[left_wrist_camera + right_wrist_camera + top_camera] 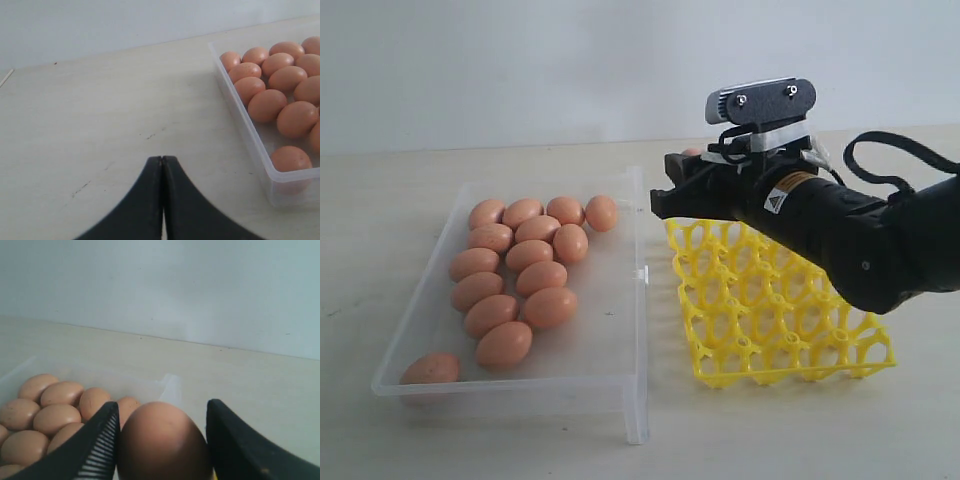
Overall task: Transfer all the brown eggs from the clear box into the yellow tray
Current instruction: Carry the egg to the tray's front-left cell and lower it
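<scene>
Several brown eggs (520, 270) lie clustered in the clear box (638, 300) at the left. The yellow tray (790, 330) lies just right of the box, and every cell I can see is bare; the arm hides its far part. My right gripper (675, 195) hangs over the tray's far left corner, shut on one brown egg (162, 440) held between both fingers (100, 445). Other eggs (55, 415) show below and beyond it in the box. My left gripper (162, 159) is shut and holds nothing, over bare table beside the box (245, 125) and its eggs (272, 85).
One egg (432, 368) lies alone in the box's near left corner. The box has a small clip (642, 273) on the wall facing the tray. The pale table (790, 430) stretches in front of the box and the tray, with a plain wall behind.
</scene>
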Controlling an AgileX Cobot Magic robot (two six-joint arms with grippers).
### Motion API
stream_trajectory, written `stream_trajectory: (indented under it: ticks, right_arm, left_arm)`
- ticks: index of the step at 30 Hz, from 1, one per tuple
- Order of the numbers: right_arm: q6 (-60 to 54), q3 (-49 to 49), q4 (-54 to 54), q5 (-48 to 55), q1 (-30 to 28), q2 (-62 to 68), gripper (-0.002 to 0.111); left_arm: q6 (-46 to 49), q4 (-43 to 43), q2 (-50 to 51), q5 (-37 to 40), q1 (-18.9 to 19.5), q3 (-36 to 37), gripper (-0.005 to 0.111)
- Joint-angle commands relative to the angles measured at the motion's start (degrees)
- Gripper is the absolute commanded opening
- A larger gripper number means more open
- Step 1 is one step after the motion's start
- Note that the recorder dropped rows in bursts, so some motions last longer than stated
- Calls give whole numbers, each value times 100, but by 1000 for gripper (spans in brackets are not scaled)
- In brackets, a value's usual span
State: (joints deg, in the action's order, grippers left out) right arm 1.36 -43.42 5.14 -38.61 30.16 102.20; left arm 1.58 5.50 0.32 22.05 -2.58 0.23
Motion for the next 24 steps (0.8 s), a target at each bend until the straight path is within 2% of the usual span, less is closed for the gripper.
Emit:
stream_trajectory:
  ticks: [1,9,24]
  right_arm:
    - [178,31,-514,-753,-197,439,0]
    - [304,-56,-1023,-1174,-431,1114,0]
    - [323,-492,-1154,-1249,-485,1725,0]
  left_arm:
    - [-28,-6,-32,-35,-28,-23,0]
    - [-28,-6,-32,-35,-28,-23,0]
    - [-28,-6,-32,-35,-28,-23,0]
